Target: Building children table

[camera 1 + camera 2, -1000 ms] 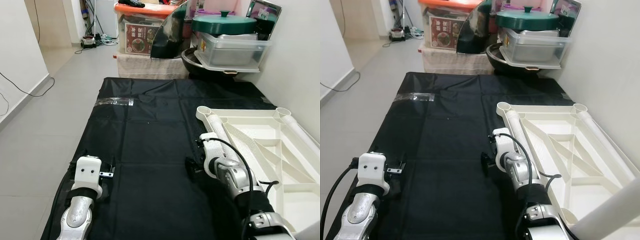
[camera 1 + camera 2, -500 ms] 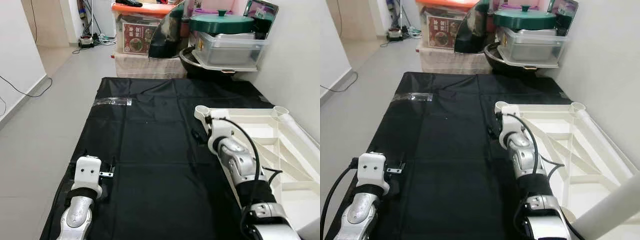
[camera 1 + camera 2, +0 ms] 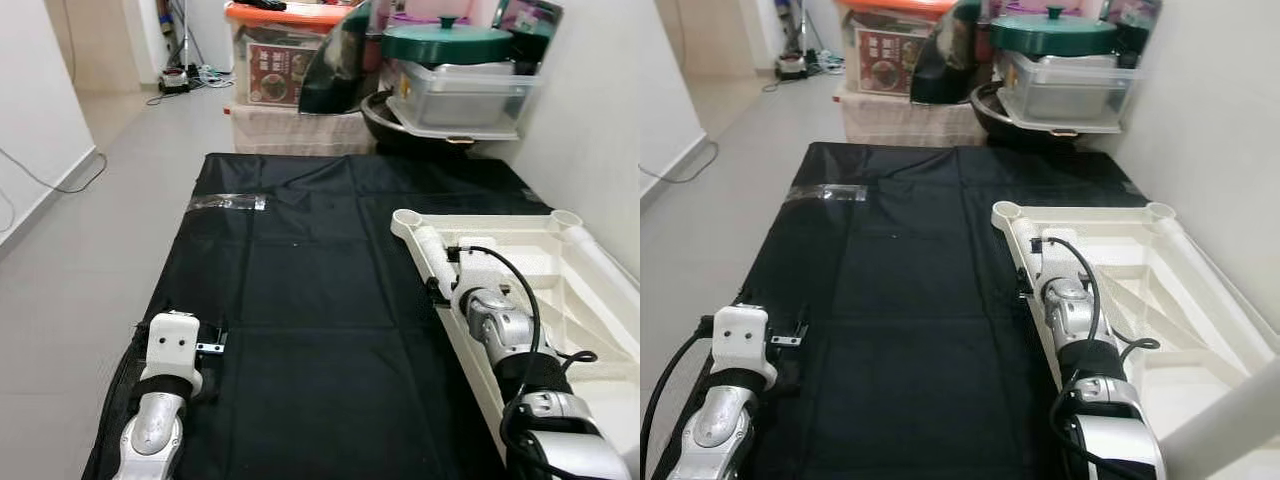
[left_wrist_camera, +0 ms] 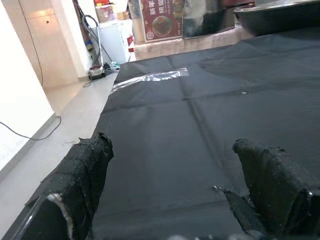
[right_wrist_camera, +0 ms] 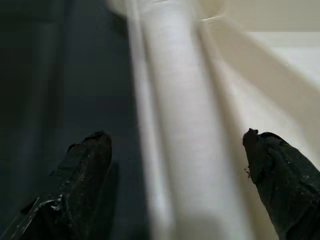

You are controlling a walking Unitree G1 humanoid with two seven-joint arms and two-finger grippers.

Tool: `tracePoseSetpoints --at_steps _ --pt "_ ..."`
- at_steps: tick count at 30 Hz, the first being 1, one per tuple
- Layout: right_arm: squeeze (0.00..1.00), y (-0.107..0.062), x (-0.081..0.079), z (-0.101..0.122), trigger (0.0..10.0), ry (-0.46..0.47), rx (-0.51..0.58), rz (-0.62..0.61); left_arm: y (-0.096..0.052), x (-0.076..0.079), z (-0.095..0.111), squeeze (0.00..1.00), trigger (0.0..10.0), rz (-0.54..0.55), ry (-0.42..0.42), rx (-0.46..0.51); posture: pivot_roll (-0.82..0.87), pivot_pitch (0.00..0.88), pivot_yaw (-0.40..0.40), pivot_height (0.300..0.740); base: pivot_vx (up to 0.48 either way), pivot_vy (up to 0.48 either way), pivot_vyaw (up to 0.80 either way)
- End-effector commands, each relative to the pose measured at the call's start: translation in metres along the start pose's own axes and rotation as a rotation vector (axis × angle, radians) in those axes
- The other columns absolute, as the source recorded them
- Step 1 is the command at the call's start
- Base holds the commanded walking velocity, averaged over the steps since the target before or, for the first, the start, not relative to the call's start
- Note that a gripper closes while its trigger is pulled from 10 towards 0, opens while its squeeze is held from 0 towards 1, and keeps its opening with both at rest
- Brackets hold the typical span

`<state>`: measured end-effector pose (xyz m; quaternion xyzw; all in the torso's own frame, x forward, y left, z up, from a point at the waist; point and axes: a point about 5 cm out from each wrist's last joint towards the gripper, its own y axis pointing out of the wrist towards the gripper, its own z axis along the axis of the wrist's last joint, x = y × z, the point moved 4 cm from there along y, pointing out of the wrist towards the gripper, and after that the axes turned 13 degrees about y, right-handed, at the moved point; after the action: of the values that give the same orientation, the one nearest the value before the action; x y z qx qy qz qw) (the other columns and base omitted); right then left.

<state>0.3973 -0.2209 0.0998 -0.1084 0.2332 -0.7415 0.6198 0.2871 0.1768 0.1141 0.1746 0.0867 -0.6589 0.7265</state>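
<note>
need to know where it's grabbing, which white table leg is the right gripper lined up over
The leg along the table top's edge beside the black sheet; the right gripper straddles it, fingers open.

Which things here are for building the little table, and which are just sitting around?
For the table:
white tabletop, lying upside down on the mat
white leg tube, between the open right gripper fingers
black mat

Just sitting around:
green pot lid
plastic storage boxes
floor cable

Grey tiled floor [image 3: 110,210], white walls [image 3: 35,90], stacked storage boxes [image 3: 285,70] at the far end.
</note>
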Motion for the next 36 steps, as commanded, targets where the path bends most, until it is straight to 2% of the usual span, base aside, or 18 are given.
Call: tracePoseSetpoints --at_steps 1,8,14,16,26,33,36 --pt "0.0 0.001 -0.003 -0.006 10.0 0.008 -0.031 0.018 0.0 -0.001 -0.002 0.0 10.0 0.001 -0.001 -0.003 0.0 0.0 -0.086 0.74 0.0 0.0 0.0" --pt "0.0 0.003 -0.016 -0.003 10.0 -0.006 -0.012 0.059 0.0 -0.002 -0.003 0.0 10.0 0.004 0.004 -0.005 0.01 0.0 -0.087 0.74 0.0 0.0 0.0" --pt "0.0 0.003 -0.011 -0.016 10.0 -0.001 -0.058 0.027 0.001 -0.001 -0.003 0.0 10.0 -0.001 0.005 -0.004 0.0 0.0 -0.085 0.74 0.0 0.0 0.0" --pt "0.0 0.002 -0.01 -0.012 10.0 0.001 -0.027 0.018 0.001 -0.001 -0.003 0.0 10.0 -0.001 0.004 -0.003 0.0 0.0 -0.085 0.74 0.0 0.0 0.0" --pt "0.0 0.0 -0.024 -0.023 10.0 -0.029 -0.063 0.08 0.002 0.002 -0.003 0.0 10.0 -0.006 0.002 -0.002 0.0 0.0 -0.08 0.74 0.0 0.0 0.0" --pt "0.0 -0.002 -0.032 -0.015 10.0 -0.061 0.001 0.116 0.002 0.001 -0.004 0.0 10.0 -0.002 0.003 -0.005 0.0 0.0 -0.085 0.74 0.0 0.0 0.0" --pt "0.0 -0.001 -0.032 -0.031 10.0 -0.08 -0.082 0.114 0.002 0.002 -0.004 0.0 10.0 -0.004 0.003 -0.004 0.0 0.0 -0.084 0.74 0.0 0.0 0.0"
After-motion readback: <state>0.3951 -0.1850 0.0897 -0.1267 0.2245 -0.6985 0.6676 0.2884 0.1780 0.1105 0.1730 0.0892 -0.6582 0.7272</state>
